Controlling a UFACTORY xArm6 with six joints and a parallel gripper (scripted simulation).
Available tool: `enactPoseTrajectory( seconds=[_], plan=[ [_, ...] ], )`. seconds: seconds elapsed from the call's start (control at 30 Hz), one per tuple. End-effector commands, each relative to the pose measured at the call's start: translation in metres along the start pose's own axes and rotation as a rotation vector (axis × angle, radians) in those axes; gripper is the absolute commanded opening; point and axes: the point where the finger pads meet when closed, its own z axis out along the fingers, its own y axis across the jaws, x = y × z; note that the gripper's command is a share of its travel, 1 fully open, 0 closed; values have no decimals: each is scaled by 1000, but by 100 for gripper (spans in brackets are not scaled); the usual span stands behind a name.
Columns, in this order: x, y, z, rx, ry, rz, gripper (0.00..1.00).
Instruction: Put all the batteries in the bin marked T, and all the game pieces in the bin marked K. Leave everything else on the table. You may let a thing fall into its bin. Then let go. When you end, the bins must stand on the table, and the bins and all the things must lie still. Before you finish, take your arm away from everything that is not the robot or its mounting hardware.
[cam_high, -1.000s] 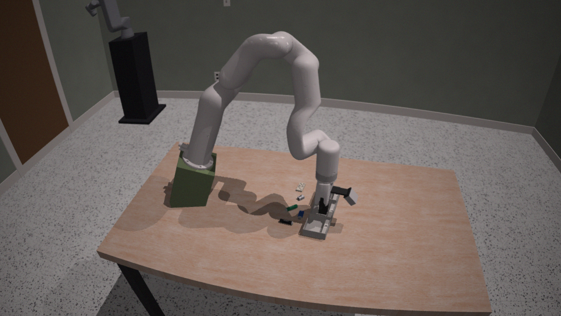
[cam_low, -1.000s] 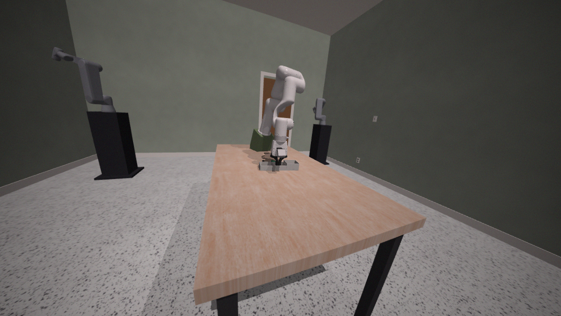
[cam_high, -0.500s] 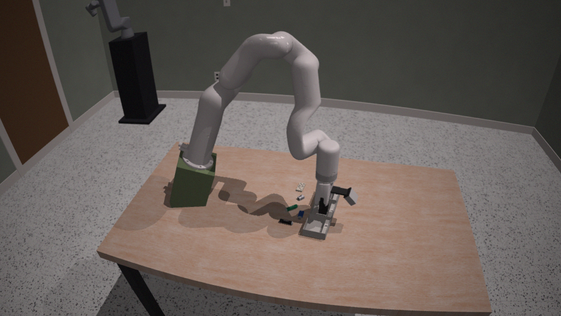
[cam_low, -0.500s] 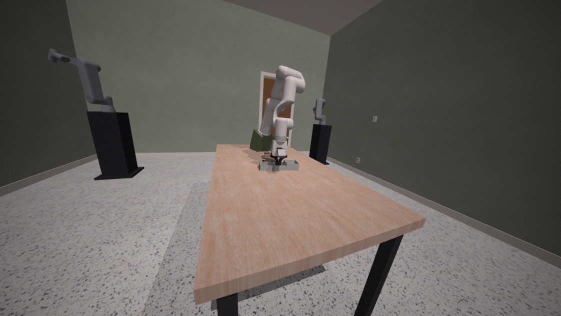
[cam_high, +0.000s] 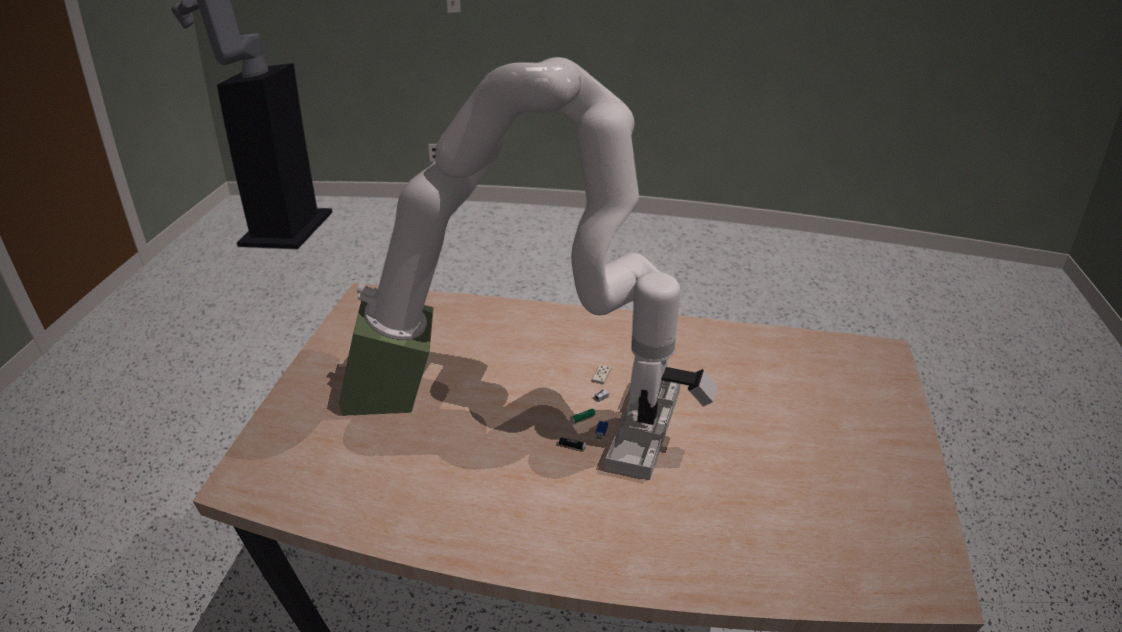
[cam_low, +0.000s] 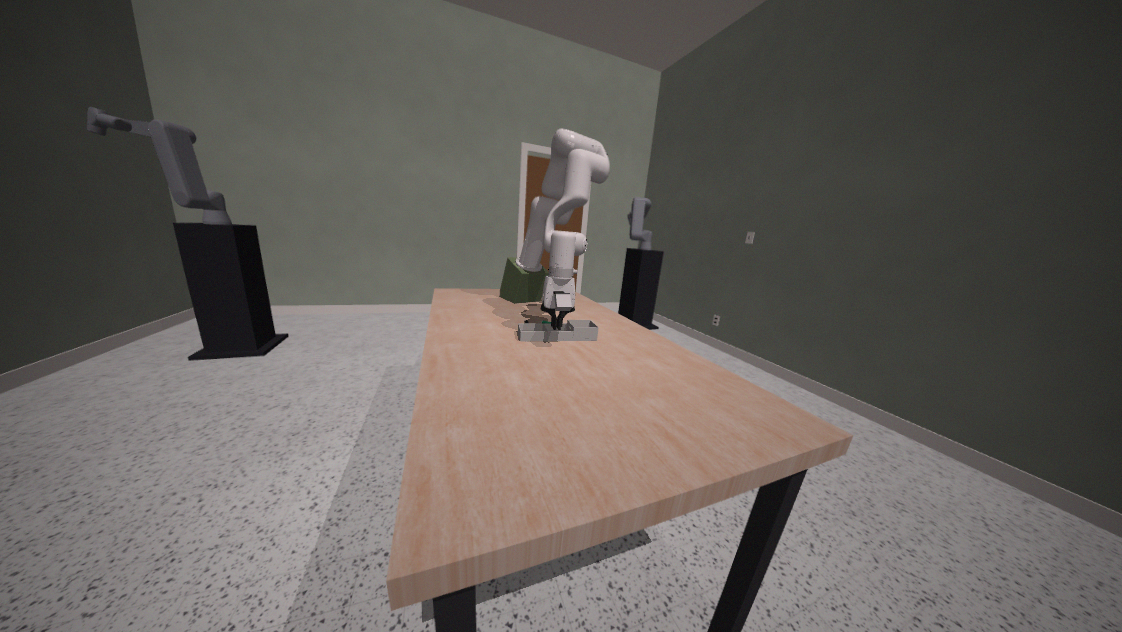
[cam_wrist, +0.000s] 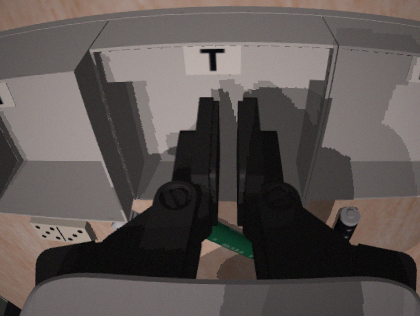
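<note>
My gripper (cam_high: 645, 414) hangs low over the middle compartment of a grey row of bins (cam_high: 642, 430). In the wrist view the fingers stand nearly together with nothing between them, above the bin marked T (cam_wrist: 213, 60). That bin's floor looks bare where I can see it. On the table left of the bins lie a white domino (cam_high: 601, 373), a small silver battery (cam_high: 601, 394), a green battery (cam_high: 581, 416), a blue piece (cam_high: 602, 427) and a black piece (cam_high: 570, 444). The wrist view also shows the domino (cam_wrist: 56, 233), the green battery (cam_wrist: 229, 239) and the silver battery (cam_wrist: 347, 219).
The neighbouring bins (cam_wrist: 47, 141) (cam_wrist: 379, 128) flank bin T; their labels are cut off. The arm's green base block (cam_high: 384, 365) stands at the table's far left. In the exterior view the bins (cam_low: 557, 332) are small, with the gripper (cam_low: 556, 320) above them.
</note>
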Motion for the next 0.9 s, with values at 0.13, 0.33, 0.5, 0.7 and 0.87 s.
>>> enactPoseTrajectory(
  seconds=[0.13,0.33,0.5,0.7,0.87],
  plan=[
    [1,0,-8,0,3,0,7],
    [1,0,-16,0,3,0,7],
    [1,0,-36,0,3,0,7],
    [1,0,-48,0,3,0,7],
    [-2,-25,-48,0,3,0,7]
  ],
)
